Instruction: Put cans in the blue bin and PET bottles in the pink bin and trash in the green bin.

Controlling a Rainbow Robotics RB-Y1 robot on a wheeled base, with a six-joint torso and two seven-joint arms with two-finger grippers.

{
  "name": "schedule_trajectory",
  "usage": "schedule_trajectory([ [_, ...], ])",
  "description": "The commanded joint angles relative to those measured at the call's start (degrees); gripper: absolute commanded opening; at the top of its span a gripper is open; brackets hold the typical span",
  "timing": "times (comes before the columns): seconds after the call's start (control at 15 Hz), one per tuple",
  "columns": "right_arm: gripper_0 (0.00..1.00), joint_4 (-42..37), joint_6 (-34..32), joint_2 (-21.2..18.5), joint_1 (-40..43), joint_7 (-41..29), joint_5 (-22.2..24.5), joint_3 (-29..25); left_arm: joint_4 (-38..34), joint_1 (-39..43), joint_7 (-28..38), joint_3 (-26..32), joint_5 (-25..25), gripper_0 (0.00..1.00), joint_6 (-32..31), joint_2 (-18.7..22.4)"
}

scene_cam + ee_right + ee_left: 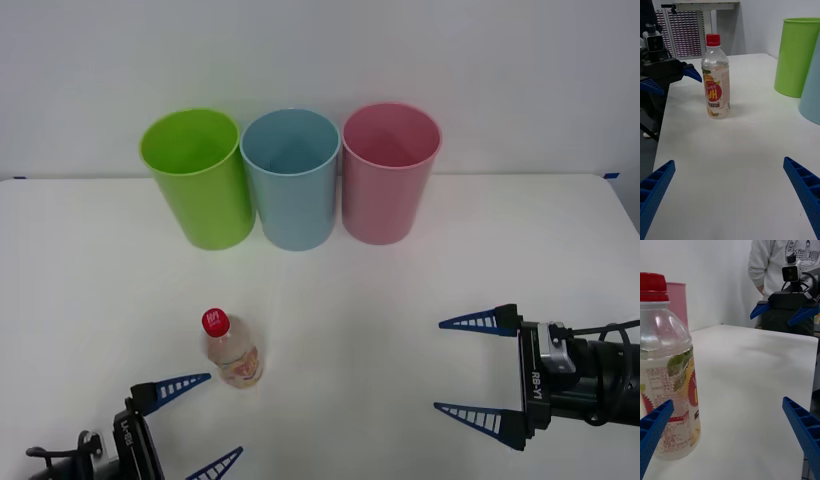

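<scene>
Left pincer gapes empty beside PET bottle; right pincer likewise, well apart.

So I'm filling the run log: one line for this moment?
PET bottle upright, ungrasped | left end effector open beside it | right end effector open, apart

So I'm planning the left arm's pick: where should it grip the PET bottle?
Probably the labelled body of the PET bottle, below the red cap. It stands upright, so come in level from the robot's side, where the open left gripper already sits.
</scene>
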Motion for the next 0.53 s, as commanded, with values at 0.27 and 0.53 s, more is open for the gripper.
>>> schedule_trajectory([
  [0.27, 1.0, 0.0, 0.0, 0.0, 0.0, -0.01, 0.0, 0.0, 0.0, 1.07, 0.86, 3.86, -0.01, 1.0, 0.0, 0.65],
  [0.53, 1.0, 0.0, 0.0, 0.0, 0.0, -0.01, 0.0, 0.0, 0.0, 1.51, 1.48, 6.85, -0.1, 1.0, -0.09, 0.74],
])
